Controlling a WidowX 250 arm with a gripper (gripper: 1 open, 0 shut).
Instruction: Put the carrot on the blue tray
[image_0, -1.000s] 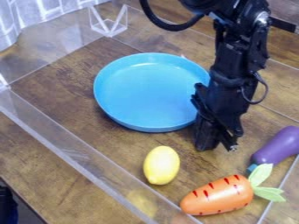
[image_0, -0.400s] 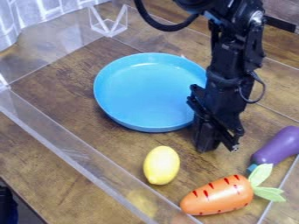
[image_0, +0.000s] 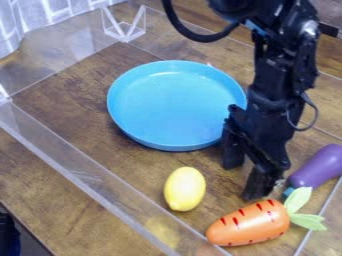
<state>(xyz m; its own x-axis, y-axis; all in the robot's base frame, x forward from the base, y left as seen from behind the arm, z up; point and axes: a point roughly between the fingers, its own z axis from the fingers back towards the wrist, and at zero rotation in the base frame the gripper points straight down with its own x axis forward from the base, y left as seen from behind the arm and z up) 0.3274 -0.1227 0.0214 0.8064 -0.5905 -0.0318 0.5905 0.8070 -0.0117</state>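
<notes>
The carrot (image_0: 250, 223) lies on the wooden table at the lower right, with its green top (image_0: 306, 213) pointing right. The blue tray (image_0: 167, 103) sits in the middle with nothing on it. My gripper (image_0: 246, 170) points straight down just right of the tray's near rim, above and slightly left of the carrot. Its black fingers (image_0: 259, 186) are spread open with nothing between them. The lower finger ends a short way above the carrot.
A yellow lemon (image_0: 186, 188) lies left of the carrot, in front of the tray. A purple eggplant (image_0: 317, 166) lies at the right edge, beside the gripper. Clear plastic walls (image_0: 60, 150) run along the left and front of the table.
The gripper was shut in both earlier frames and its fingers now stand spread apart. The carrot, lemon, eggplant and tray have not moved.
</notes>
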